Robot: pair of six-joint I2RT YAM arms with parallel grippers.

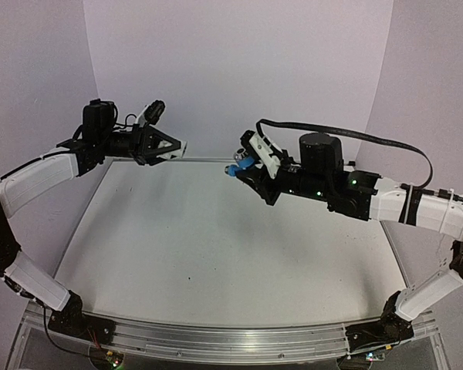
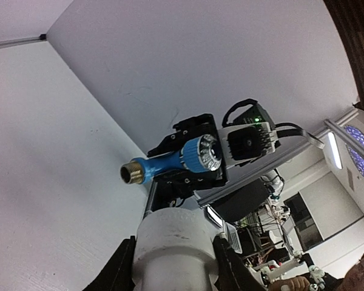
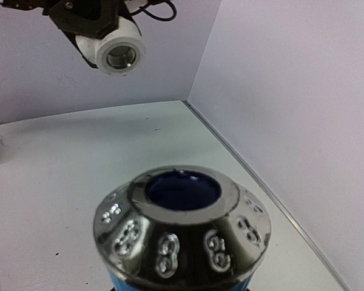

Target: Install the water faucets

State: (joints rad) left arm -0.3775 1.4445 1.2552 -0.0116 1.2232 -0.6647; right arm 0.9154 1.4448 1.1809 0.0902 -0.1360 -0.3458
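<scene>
Both arms are raised above the table and face each other at the back. My left gripper (image 1: pixel 174 147) is shut on the white fitting (image 2: pixel 173 245), whose sides sit between the two black fingers (image 2: pixel 118 270). Its threaded opening (image 3: pixel 120 56) faces the right arm. My right gripper (image 1: pixel 245 165) is shut on the light-blue faucet (image 1: pixel 237 168). In the left wrist view the faucet (image 2: pixel 170 161) lies level, its brass threaded end (image 2: pixel 132 173) pointing left, apart from the fitting. The faucet's shiny dark knob (image 3: pixel 182 227) fills the lower middle of the right wrist view and hides the right fingers.
The white table (image 1: pixel 216 247) lies below both arms with a metal rail (image 1: pixel 224 339) along its near edge. Pale walls (image 1: pixel 239 69) close the back and sides. A black cable (image 1: pixel 347 132) loops over the right arm.
</scene>
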